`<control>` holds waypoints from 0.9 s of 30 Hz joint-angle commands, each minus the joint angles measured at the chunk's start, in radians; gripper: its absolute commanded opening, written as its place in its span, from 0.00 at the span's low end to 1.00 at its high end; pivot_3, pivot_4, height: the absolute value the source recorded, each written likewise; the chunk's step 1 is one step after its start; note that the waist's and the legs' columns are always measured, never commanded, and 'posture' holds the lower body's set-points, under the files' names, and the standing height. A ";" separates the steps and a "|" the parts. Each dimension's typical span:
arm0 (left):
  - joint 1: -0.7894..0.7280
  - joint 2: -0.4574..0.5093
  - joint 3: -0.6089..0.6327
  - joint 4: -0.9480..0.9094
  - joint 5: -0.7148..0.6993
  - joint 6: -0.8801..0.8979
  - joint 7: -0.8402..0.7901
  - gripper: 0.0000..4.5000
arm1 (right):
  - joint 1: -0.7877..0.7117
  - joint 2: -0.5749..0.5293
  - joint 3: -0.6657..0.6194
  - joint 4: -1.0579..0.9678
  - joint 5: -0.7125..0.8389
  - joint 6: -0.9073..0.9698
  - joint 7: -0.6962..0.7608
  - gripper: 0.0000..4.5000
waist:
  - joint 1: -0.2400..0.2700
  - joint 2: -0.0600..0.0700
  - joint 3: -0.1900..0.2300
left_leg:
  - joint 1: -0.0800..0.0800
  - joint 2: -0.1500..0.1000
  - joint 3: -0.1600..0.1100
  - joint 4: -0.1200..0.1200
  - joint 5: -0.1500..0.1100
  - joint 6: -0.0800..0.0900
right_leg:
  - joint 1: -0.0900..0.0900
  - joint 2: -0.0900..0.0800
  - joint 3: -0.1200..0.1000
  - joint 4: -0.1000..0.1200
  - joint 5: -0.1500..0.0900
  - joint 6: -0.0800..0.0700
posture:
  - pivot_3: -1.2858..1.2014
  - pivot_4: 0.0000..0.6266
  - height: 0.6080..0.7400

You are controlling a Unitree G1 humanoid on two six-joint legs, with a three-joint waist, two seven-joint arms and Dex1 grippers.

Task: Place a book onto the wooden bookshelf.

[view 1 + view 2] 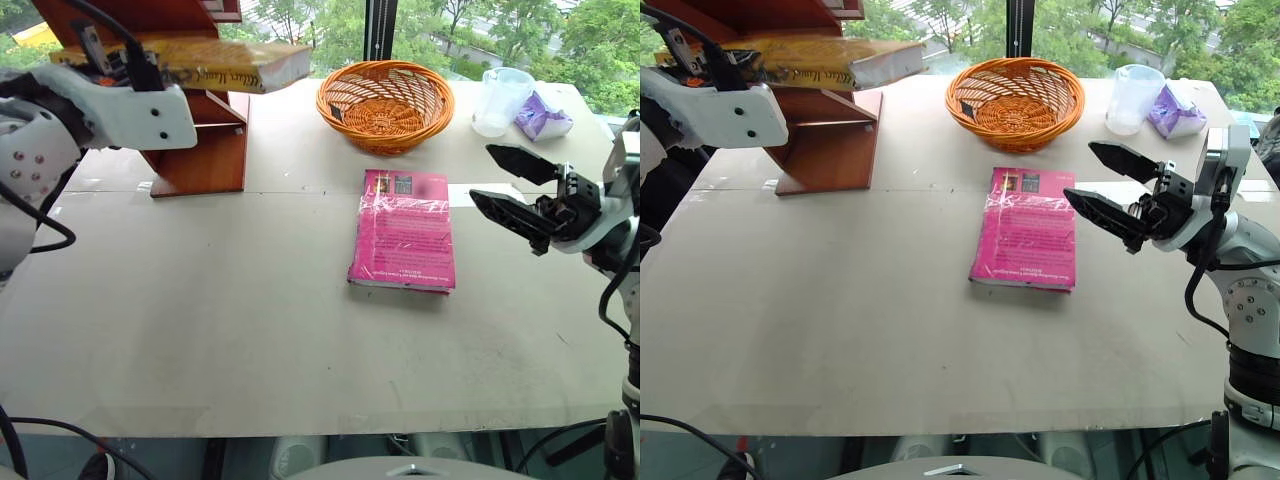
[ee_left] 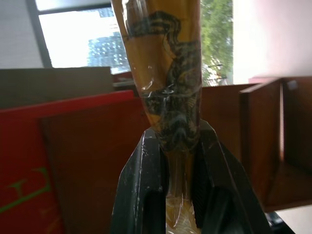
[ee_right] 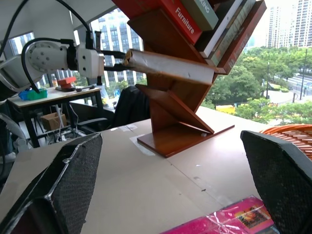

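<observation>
At the table's (image 1: 300, 330) far left corner, the wooden bookshelf (image 1: 200, 150) waits as I carry the book (image 1: 215, 62), glossy yellow-orange and level, clenched in my left gripper (image 1: 115, 62) against its slanted panels. Next it needs sliding onto a ledge, I judge. My right gripper (image 1: 1110, 190) hangs released beside the pink book (image 1: 403, 230).
</observation>
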 commanded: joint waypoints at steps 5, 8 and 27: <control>-0.173 -0.079 -0.096 0.191 0.120 0.016 -0.101 0.03 | -0.026 0.026 -0.024 -0.019 0.036 -0.021 -0.039 1.00 | 0.000 0.000 0.000 | 0.000 -0.001 0.000 0.000 0.000 0.000 | 0.000 0.000 0.000 0.002 0.000 0.000 | 0.52 0.24 1.00; -0.257 -0.139 -0.145 0.263 0.163 0.044 -0.154 0.03 | -0.034 0.035 -0.018 -0.011 0.027 -0.028 -0.046 1.00 | -0.001 0.000 0.000 | 0.000 0.000 -0.001 0.002 0.000 0.000 | 0.000 0.000 -0.001 0.004 0.000 0.000 | 0.52 0.24 1.00; -0.298 -0.133 -0.131 0.389 0.240 0.170 -0.251 0.25 | 0.002 0.030 -0.024 -0.034 0.007 -0.069 -0.055 1.00 | -0.033 0.000 0.000 | 0.003 0.000 0.001 0.011 0.000 0.000 | -0.003 0.000 0.005 0.019 0.000 0.000 | 0.52 0.24 1.00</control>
